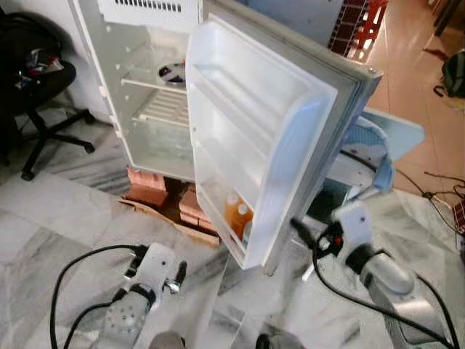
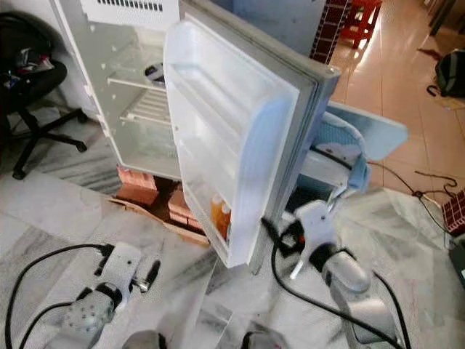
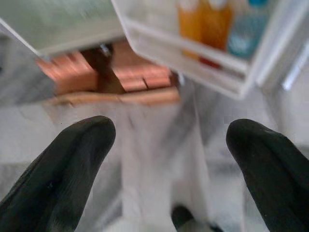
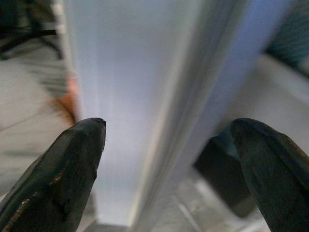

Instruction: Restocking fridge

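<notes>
Grippers sit nearest: left gripper (image 3: pixel 169 159) at seven o'clock, fingers apart over marble floor (image 1: pixel 43 218); right gripper (image 4: pixel 169 159) at four o'clock, fingers spread around the fridge door (image 1: pixel 269 145) edge. Orange bottles (image 1: pixel 237 215) stand upright in its lowest shelf. Beyond, the fridge (image 1: pixel 145 87) gapes at eleven o'clock.

The fridge door (image 1: pixel 269 138) was smooth white plastic, a bit glossy. Shelves (image 1: pixel 163 109) inside looked like white wire. Floor (image 1: pixel 58 218) was polished grey marble, under the fridge rough red bricks (image 1: pixel 149 187). Fingers (image 3: pixel 67 164) looked matt black, rubbery.
</notes>
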